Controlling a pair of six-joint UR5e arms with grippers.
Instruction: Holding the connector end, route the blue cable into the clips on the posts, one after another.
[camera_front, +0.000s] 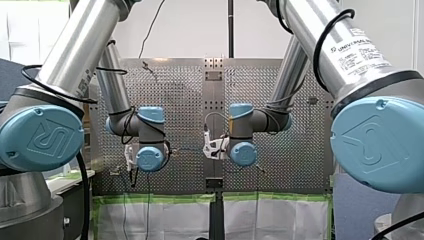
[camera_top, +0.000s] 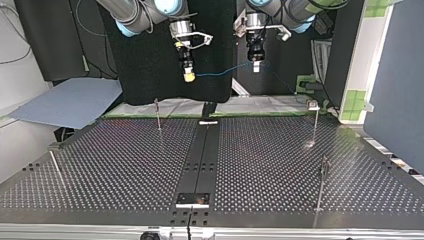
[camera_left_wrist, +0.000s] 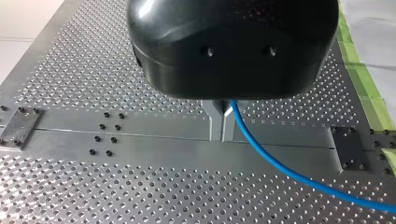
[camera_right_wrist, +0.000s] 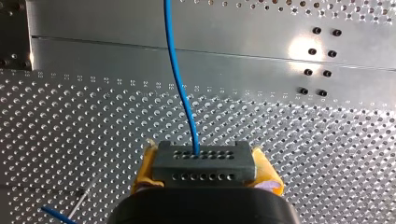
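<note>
well, my right gripper (camera_right_wrist: 205, 162) pinches the connector (camera_right_wrist: 204, 169) (between yellow pads (camera_right_wrist: 145, 169)); my left gripper (camera_left_wrist: 222, 134) nips the blue cable (camera_left_wrist: 280, 164)

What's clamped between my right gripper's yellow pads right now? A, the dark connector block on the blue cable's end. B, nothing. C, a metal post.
A: in the right wrist view the connector block sits pinched between the yellow pads of my right gripper, with the blue cable leaving it.
</note>
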